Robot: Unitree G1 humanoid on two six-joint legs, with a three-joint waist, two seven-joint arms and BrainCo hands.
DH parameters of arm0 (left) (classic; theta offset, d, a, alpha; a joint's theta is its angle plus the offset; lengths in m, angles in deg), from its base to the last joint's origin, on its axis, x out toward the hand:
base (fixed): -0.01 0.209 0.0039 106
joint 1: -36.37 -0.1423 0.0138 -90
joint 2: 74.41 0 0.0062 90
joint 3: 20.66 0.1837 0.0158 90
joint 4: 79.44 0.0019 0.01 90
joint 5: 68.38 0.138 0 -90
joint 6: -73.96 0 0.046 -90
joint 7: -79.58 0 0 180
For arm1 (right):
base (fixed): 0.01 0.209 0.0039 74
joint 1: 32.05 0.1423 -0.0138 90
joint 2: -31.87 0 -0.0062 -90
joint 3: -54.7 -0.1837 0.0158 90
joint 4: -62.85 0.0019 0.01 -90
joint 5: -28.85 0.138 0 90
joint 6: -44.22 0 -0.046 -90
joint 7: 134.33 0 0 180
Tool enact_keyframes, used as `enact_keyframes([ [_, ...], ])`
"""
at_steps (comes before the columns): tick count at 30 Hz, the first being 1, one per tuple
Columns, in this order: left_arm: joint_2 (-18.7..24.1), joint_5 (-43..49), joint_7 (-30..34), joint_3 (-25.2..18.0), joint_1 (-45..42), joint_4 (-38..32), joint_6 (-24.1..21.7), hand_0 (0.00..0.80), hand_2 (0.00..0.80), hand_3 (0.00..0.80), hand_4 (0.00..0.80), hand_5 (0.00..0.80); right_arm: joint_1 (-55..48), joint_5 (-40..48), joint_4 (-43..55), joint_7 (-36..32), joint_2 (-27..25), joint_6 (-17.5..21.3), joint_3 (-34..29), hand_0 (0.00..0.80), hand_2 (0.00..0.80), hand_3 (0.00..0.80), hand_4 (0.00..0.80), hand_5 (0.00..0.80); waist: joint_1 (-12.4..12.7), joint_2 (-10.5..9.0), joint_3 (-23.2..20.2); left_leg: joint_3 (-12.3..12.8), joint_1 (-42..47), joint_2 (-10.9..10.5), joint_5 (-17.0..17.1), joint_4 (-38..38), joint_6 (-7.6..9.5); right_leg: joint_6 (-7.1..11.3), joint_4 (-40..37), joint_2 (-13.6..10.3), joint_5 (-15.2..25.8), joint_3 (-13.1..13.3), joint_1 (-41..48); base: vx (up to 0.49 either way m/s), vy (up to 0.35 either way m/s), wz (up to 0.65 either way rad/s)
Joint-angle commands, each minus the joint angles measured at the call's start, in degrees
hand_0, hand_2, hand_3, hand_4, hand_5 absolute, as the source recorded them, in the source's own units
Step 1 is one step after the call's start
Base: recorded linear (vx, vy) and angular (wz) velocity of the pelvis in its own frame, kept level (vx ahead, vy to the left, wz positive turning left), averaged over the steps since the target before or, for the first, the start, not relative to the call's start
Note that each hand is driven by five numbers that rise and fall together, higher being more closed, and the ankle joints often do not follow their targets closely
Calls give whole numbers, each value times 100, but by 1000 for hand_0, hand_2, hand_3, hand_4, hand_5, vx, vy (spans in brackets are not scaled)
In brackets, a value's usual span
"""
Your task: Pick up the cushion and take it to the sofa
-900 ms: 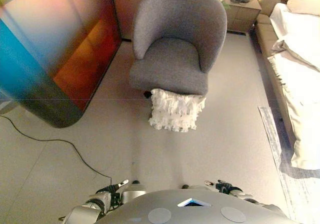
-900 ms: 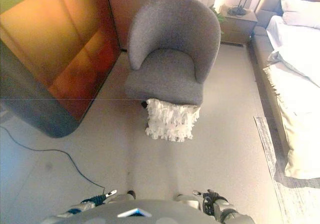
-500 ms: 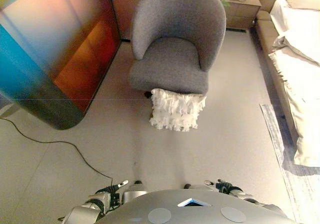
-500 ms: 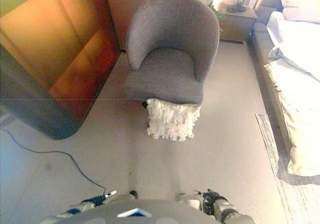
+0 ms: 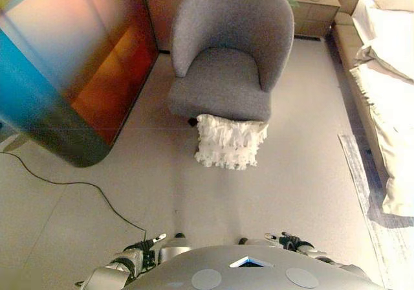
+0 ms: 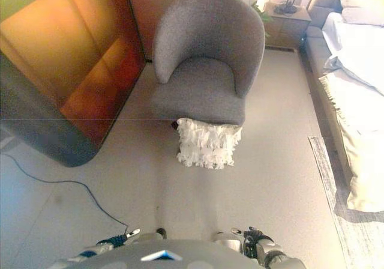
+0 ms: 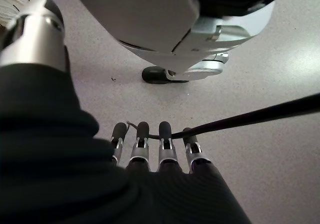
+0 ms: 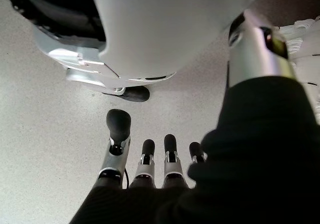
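Both hands (image 5: 147, 244) (image 5: 289, 241) low, fingers straight, empty, white ruffled cushion (image 5: 230, 142) seemingly leaning against grey armchair (image 5: 226, 50)

No text, label, number or sign can be read on anything here.

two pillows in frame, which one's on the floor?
The white ruffled cushion, standing on the floor against the front of the grey armchair. The other, a plain cream pillow, lies on the bed at the right.

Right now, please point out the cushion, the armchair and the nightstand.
white ruffled cushion (image 5: 231, 142), left eye view, middle of its front.
grey armchair (image 5: 220, 86), left eye view, seat.
wooden nightstand (image 5: 315, 10), left eye view, drawer front.
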Motion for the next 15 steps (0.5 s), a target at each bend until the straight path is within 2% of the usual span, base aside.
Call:
enact_keyframes([
  [1, -200, 101, -100, 171, 410, 331, -31, 0, 0, 0, 0, 0, 497, 144, -278, 43, -86, 96, -27, 0, 0, 0, 0, 0, 91, 20, 235, 192, 160, -420, -602, 17, 594, -173, 25, 248, -4, -184, -159, 26, -46, 1],
  [8, -170, 5, -186, 139, 410, 314, -18, 0, 0, 0, 0, 0, 513, 64, -257, 43, -82, 140, 3, 0, 0, 0, 0, 0, 89, -13, 269, 88, 190, -395, -561, 39, 597, -288, 116, 363, -111, -119, -116, 33, -68, 2],
  [11, -159, -79, -246, 97, 461, 278, -3, 0, 0, 0, 0, 0, 559, 28, -210, 41, -94, 161, 41, 0, 0, 0, 0, 0, 116, -84, 338, 18, 23, -329, -635, 454, 562, -374, 240, 378, -149, -73, -198, -8, -142, 3],
  [13, -171, -108, -286, 16, 451, 269, -105, 0, 0, 0, 0, 0, 628, -51, -182, -2, -118, 177, 69, 0, 0, 0, 0, 0, 149, -245, 427, 75, -353, -209, -864, 1457, 566, -479, 436, 297, -164, -60, -346, -33, -200, 10],
  [14, -182, -142, -304, -28, 449, 257, -157, 0, 0, 0, 0, 0, 683, -101, -137, -6, -145, 145, 95, 0, 0, 0, 0, 0, 182, -313, 503, 86, -673, -140, -903, 2063, 574, -558, 558, 277, -173, -53, -433, -38, -170, 10],
  [15, -186, -162, -305, -46, 449, 254, -162, 0, 0, 0, 0, 0, 701, -127, -120, -6, -156, 125, 109, 0, 0, 0, 0, 0, 192, -330, 529, 69, -824, -105, -882, 2331, 579, -596, 608, 283, -181, -38, -469, -52, -193, 5],
])
